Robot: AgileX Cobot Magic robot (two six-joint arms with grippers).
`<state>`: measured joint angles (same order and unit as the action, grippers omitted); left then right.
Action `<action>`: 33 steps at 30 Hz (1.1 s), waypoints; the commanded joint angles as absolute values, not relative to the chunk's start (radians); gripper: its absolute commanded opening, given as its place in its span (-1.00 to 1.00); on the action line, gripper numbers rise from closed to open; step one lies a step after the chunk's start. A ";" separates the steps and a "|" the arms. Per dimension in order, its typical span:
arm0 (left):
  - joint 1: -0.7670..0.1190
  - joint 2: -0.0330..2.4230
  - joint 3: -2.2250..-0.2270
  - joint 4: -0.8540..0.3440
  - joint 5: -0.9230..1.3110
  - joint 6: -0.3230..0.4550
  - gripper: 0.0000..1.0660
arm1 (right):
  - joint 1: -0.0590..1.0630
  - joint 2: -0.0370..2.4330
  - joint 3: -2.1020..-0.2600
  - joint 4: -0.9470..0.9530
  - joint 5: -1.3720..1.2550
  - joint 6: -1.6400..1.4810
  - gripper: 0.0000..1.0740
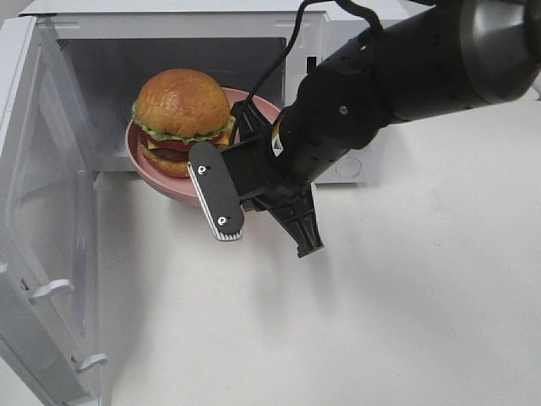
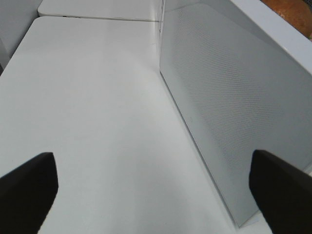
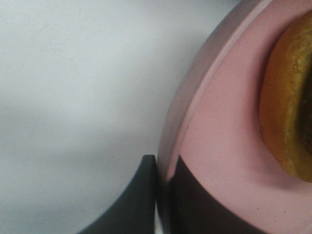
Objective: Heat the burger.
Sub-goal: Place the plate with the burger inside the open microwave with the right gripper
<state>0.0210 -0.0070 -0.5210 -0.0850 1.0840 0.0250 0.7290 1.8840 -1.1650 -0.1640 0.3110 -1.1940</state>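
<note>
The burger [image 1: 182, 114] sits on a pink plate [image 1: 169, 182] in the mouth of the open microwave [image 1: 169, 25], with the plate's front edge jutting out over the white table [image 1: 380, 321]. The right gripper [image 1: 243, 114] pinches the plate's rim, one finger [image 3: 136, 195] outside and one inside. The microwave door [image 1: 42, 211] stands swung wide. The left gripper [image 2: 156, 195] hangs spread over bare tabletop just beside that door, holding nothing.

White tabletop [image 1: 406, 304] (soft even light); white microwave [image 1: 169, 25], door [image 1: 42, 211] swung open.
</note>
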 commanded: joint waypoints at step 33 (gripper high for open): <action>0.019 -0.021 -0.519 -0.084 1.070 0.022 0.87 | 0.718 2.198 -1.695 -0.246 0.439 -0.970 -1.00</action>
